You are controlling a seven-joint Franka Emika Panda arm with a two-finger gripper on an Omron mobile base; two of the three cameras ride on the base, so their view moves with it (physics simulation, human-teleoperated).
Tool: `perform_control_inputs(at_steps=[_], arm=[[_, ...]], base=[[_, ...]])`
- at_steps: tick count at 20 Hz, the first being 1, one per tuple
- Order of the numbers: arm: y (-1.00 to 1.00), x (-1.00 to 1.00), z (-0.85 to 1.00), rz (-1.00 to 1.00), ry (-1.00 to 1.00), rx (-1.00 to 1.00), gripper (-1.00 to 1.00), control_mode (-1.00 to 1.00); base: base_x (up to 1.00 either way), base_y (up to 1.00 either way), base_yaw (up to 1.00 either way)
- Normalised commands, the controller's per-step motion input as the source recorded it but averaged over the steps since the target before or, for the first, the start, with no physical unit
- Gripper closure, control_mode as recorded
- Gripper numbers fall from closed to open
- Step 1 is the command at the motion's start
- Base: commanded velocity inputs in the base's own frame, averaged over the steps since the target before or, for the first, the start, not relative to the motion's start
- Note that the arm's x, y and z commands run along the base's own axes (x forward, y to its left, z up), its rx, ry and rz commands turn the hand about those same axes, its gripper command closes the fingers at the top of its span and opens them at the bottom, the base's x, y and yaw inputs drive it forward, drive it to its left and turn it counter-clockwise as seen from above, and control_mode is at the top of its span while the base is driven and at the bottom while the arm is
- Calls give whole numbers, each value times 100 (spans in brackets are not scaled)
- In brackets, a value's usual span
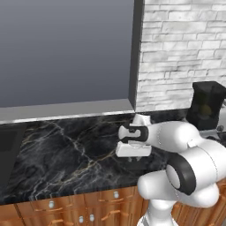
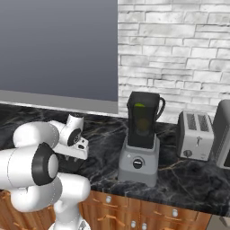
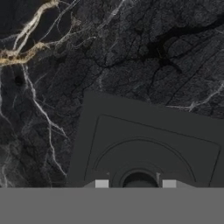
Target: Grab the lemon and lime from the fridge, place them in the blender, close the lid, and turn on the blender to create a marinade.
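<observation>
The gripper [image 3: 135, 184] points straight down at the lid [image 3: 148, 144], a flat black squarish cap lying on the dark marble counter [image 3: 52, 65]; in the hand view two pale fingertips [image 3: 101, 184] stand on either side of the round raised knob at the lid's centre, close in on it, though whether they actually press it cannot be told from these pictures. From the left base view the gripper [image 1: 133, 160] hangs low over the counter [image 1: 66, 154] beneath the white wrist, its tips hidden against the dark stone; from the right base view the hand [image 2: 74, 155] sits just left of the blender [image 2: 140, 139]. The blender stands on the counter with its light grey base and black front knob facing forward; its tall smoky jar is uncovered at the top (the lid lies apart from it, to its left). Inside the jar the lime [image 2: 139, 106] shows near the top and the lemon [image 2: 143, 126] lower down. In the left base view the blender jar [image 1: 206, 103] stands at the right edge with a yellowish shape inside. A toaster [image 2: 195, 135] sits to the right of the blender; behind everything is a white brick wall [image 2: 179, 49] and a large grey panel [image 1: 66, 48].
</observation>
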Motion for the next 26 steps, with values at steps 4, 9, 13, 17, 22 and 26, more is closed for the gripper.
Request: perform_control_inputs(at_steps=[4,9,13,17,22,26], arm=[[-1,-4,-62,5,-4,4,100,-100],[-9,-18,-14,3,-6,4,100,-100],[-27,-29,0,0,-6,5,100,-100],[-6,-6,21,0,-5,1,100,-100],[-10,-7,91,0,-13,0,100,-100],[-16,-8,100,0,-10,0,100,-100]], base=[[0,0,0],[0,0,0],[0,0,0],[0,0,0],[0,0,0],[0,0,0]])
